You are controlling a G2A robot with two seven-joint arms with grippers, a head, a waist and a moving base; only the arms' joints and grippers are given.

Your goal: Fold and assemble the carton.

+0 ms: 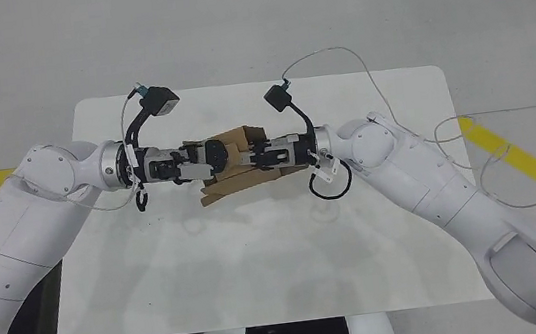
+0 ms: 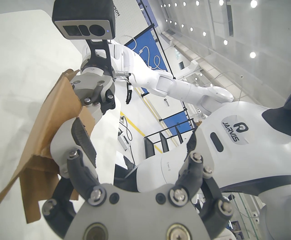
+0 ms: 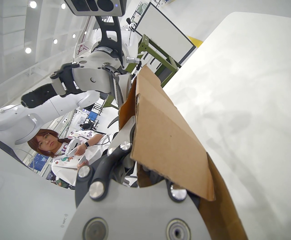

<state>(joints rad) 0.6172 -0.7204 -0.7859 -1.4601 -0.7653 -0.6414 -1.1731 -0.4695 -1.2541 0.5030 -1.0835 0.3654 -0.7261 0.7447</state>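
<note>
The tabletop (image 1: 379, 254) is lying beneath the carton (image 1: 232, 163), too far down to be serving as a backstop. The step in hand is looking like closing a flap, and it is probably calling for one arm anchoring the carton while the other is pushing squarely along the crease, slowly, so the board is not buckling. The left arm (image 1: 57, 173) is lying level at one end of the carton, and the right arm (image 1: 387, 147) is facing it from the opposite end. The half-folded carton is sitting between them. The right jaws are seemingly pinching a carton wall. The left jaws are standing spread, one finger (image 2: 83, 136) pressing a flap edge.
</note>
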